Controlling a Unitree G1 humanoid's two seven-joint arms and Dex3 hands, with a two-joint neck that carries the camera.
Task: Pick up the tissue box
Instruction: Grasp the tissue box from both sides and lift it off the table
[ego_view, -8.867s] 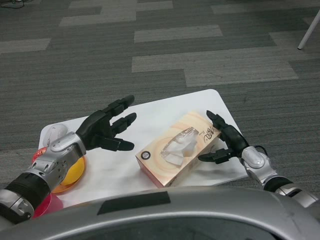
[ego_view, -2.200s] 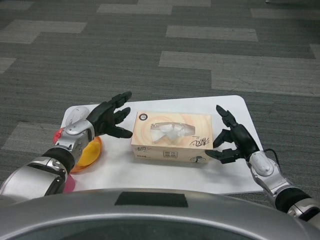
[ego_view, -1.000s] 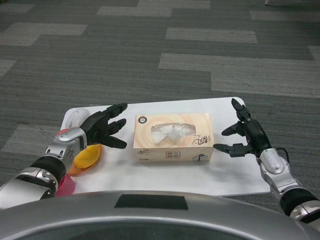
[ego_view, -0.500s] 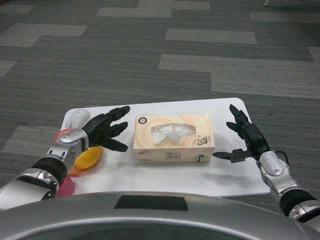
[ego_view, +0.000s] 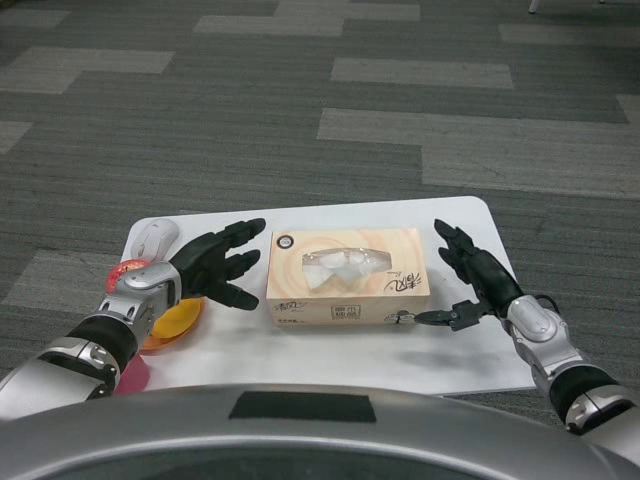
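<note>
The tissue box, a long tan carton with a clear plastic slot on top, lies flat in the middle of the white table. My left hand is open just left of the box, fingers spread and pointing at its left end with a small gap. On the other side my right hand is open too, its thumb reaching to the box's lower right corner and the other fingers close to the right end. Neither hand holds anything.
A white computer mouse lies at the table's far left corner. An orange dish and a red object sit under my left forearm, with a pink thing nearer me. Grey carpet surrounds the table.
Both hands have closed in on the box ends. The right hand moved left and its thumb now reaches the box's lower right corner. The box has stayed put.
</note>
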